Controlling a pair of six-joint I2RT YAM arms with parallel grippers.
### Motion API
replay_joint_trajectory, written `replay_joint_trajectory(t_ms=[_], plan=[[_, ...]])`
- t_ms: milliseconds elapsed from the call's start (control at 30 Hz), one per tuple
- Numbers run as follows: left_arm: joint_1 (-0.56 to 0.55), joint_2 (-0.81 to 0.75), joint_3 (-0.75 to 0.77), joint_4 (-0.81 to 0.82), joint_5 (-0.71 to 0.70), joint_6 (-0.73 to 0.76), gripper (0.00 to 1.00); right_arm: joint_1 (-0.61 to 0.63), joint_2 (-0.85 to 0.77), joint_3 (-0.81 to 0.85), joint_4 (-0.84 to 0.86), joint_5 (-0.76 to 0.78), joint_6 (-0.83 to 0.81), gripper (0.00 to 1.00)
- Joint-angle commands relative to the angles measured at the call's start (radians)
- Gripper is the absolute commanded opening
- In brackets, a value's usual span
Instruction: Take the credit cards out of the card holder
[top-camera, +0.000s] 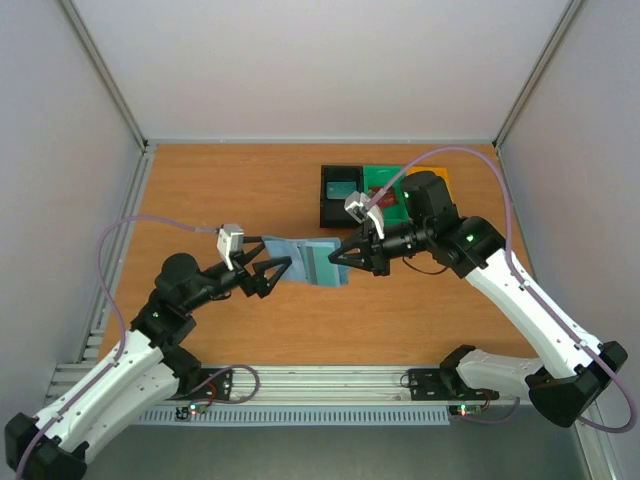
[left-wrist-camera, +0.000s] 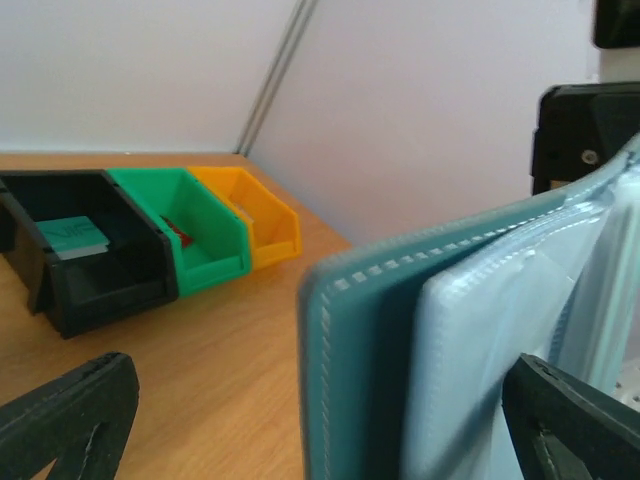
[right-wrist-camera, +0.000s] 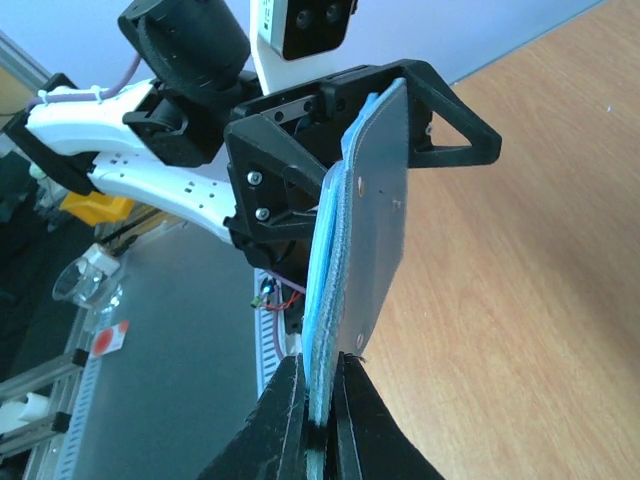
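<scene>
Seeing a card (left-wrist-camera: 72, 235) in the black bin (left-wrist-camera: 110, 290), I'd guess partway: right gripper (right-wrist-camera: 318, 395) pinches the card holder (top-camera: 303, 262), left gripper (top-camera: 282, 272) gapes.

Bright, even light; the near card holder (left-wrist-camera: 360, 340) looks blurred.

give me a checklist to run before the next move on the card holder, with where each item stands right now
1. Right gripper shut on the card holder: ok.
2. Left gripper open, one finger on each side of the holder's other end, not clamping it: ok for a fresh grip.
3. A card edge showing in the pale pockets to pinch: cannot tell, none shows from these angles.
4. Holder lifted off the table: ok, it hangs well above the top.
5. Black bin within sight, one teal card lying in it: ok.
</scene>
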Motion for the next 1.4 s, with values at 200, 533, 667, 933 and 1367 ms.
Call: replay_joint_trajectory(t_ms=[200, 533, 667, 933, 1367], plan=[[0.008, -0.005, -0.04, 0.248, 0.418, 0.051, 0.73, 0.0, 0.011, 0.065, -0.07, -0.096, -0.107, 0.01], [0.008, -0.032, -0.033, 0.074, 0.1, -0.063, 0.0, -0.061, -0.057, 0.032, -0.013, 0.191, 0.004, 0.53], [0.008, -0.033, -0.021, -0.018, -0.037, -0.018, 0.0, -0.082, -0.128, 0.03, -0.029, 0.279, 0.051, 0.61], [0.008, -0.028, -0.009, -0.067, -0.109, 0.102, 0.0, 0.018, -0.085, -0.073, 0.204, 0.079, 0.297, 0.52], [0.009, -0.026, -0.034, 0.025, -0.029, 0.012, 0.0, 0.019, 0.105, -0.102, 0.386, 0.114, 0.399, 0.69]])
